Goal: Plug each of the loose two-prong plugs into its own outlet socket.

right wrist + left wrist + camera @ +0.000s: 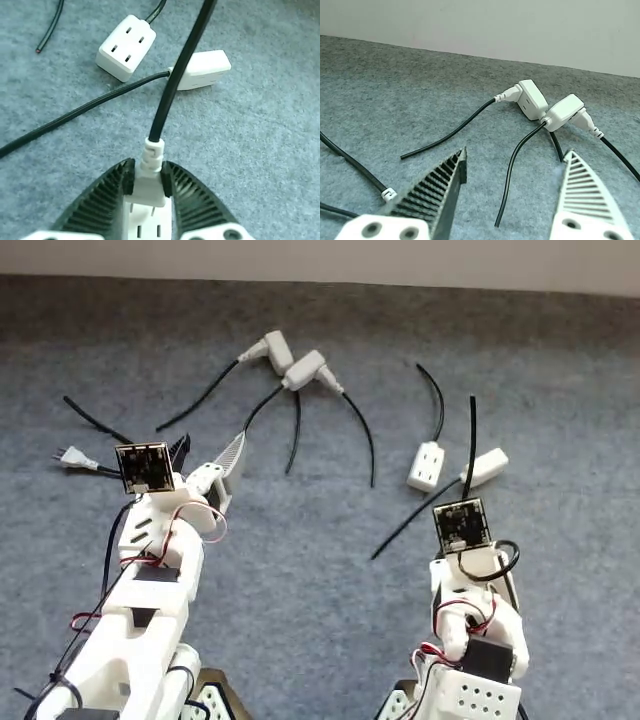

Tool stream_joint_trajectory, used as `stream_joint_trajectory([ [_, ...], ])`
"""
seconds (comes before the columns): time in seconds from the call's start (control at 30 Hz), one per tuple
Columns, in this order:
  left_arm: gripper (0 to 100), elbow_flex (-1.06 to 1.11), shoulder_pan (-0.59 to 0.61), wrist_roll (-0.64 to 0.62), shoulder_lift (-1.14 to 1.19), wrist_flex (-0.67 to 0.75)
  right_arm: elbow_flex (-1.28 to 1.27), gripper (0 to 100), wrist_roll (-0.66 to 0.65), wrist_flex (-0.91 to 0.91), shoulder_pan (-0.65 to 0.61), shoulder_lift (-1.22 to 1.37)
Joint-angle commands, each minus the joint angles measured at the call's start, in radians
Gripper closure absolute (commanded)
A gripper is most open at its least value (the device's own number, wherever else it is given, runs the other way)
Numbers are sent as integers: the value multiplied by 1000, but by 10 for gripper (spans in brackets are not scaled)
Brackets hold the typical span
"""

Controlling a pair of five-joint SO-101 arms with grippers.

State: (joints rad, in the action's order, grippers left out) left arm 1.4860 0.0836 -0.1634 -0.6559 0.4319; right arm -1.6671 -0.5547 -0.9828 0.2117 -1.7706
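Observation:
My right gripper [147,172] is shut on a white two-prong plug [148,187], whose black cord [180,70] runs away from it. Beyond it on the carpet lie a white outlet socket [126,47] with its slots facing up and a second socket [200,70] on its side. In the high view these sockets [426,466] [487,467] sit just ahead of the right arm. My left gripper [516,155] is open above the carpet and faces two more white sockets [532,100] [565,112]. A plug [585,122] sits in the nearer one. Another loose plug [72,457] lies at the far left.
Black cords [295,430] trail over the grey carpet between the two groups of sockets. A pale wall [480,25] borders the carpet at the back. Open carpet [320,570] lies between the two arms.

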Motion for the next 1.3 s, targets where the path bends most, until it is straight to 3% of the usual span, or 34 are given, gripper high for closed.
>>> stream_joint_trajectory([
  [0.0,705,-4,8,-8,-12,6,-101,991,-8,-44,-2,18],
  [0.37,705,-4,8,-8,-12,6,97,991,52,-170,-4,36],
  [0.77,705,-4,10,-8,-12,6,512,991,117,-127,-2,518],
  [1.07,705,-4,12,-8,-12,6,194,991,63,283,-1,507],
  [1.27,705,-4,10,-8,-12,6,133,991,49,328,53,507],
])
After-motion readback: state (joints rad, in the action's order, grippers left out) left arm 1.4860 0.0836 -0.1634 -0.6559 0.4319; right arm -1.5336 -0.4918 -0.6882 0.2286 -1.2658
